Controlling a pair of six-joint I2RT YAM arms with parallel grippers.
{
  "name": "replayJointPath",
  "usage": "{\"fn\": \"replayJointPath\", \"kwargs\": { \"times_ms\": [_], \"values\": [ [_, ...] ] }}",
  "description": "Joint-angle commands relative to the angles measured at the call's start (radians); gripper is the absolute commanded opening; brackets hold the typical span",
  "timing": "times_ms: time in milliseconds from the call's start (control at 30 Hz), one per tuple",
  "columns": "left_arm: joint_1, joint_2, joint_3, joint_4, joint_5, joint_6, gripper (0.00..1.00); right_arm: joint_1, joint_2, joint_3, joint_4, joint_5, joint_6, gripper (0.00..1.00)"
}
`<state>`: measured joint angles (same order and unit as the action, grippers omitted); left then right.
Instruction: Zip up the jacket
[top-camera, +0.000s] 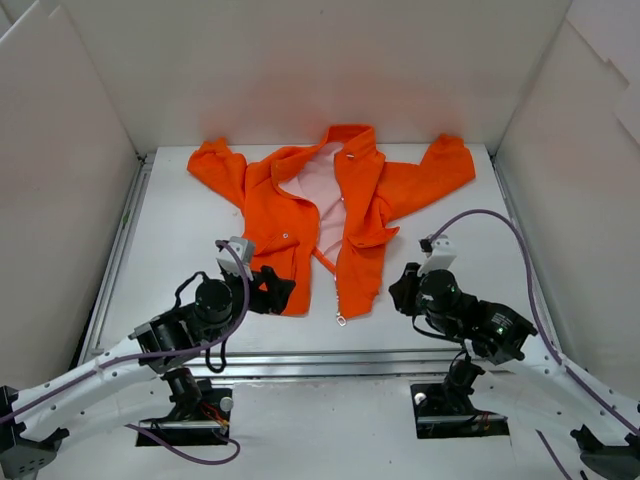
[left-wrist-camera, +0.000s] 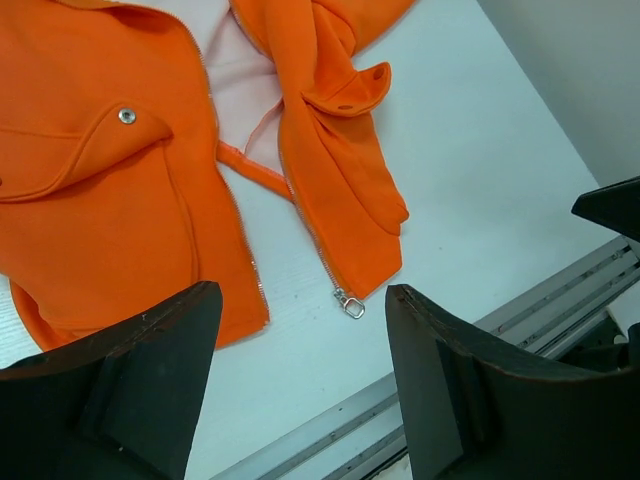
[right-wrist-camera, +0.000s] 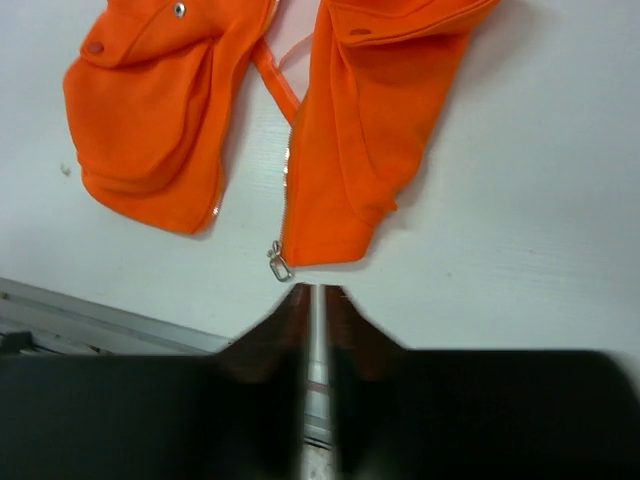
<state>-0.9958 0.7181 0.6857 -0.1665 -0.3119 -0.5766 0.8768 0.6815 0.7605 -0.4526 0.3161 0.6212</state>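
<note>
One bright orange fabric jacket (top-camera: 290, 200) with pale pink lining lies unzipped on the white surface (top-camera: 180, 260), ahead of and between my two pincers. Left pincer (top-camera: 280, 290): released, empty. Right pincer (right-wrist-camera: 313, 295): clenched on nothing, with the one silver zipper pull (right-wrist-camera: 279, 266) just ahead of its tips. Only the top view shows the collar and both sleeves.

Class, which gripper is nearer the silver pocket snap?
Left. The left gripper is just nearside of the snap; the right gripper is off the jacket's other side.
</note>
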Motion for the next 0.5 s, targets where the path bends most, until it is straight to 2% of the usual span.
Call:
{"fn": "replayJointPath", "kwargs": {
  "times_ms": [0, 67, 100, 133, 200, 333, 467],
  "values": [
    [0.002, 0.026, 0.011, 0.036, 0.008, 0.003, 0.66, -0.001, 0.015, 0.045, 0.061, -0.040, -0.031, 0.00],
    [0.002, 0.027, -0.006, 0.003, 0.002, 0.004, 0.60, -0.001, -0.006, 0.031, 0.066, -0.066, -0.037, 0.00],
    [0.002, 0.030, -0.015, -0.004, -0.001, 0.001, 0.53, -0.001, -0.034, 0.022, 0.081, -0.077, -0.035, 0.00],
    [0.002, 0.038, -0.034, -0.007, -0.003, 0.001, 0.20, -0.001, -0.048, 0.013, 0.094, -0.086, -0.035, 0.00],
    [0.002, 0.053, -0.048, -0.018, -0.009, -0.006, 0.00, -0.001, -0.075, -0.013, 0.123, -0.107, -0.035, 0.00],
    [0.002, 0.121, -0.042, -0.047, -0.012, -0.008, 0.00, -0.001, -0.054, -0.023, 0.134, -0.126, -0.031, 0.00],
    [-0.009, 0.167, -0.029, -0.067, -0.044, -0.011, 0.05, 0.002, 0.062, -0.042, 0.231, -0.258, -0.040, 0.00]
  ]
}}
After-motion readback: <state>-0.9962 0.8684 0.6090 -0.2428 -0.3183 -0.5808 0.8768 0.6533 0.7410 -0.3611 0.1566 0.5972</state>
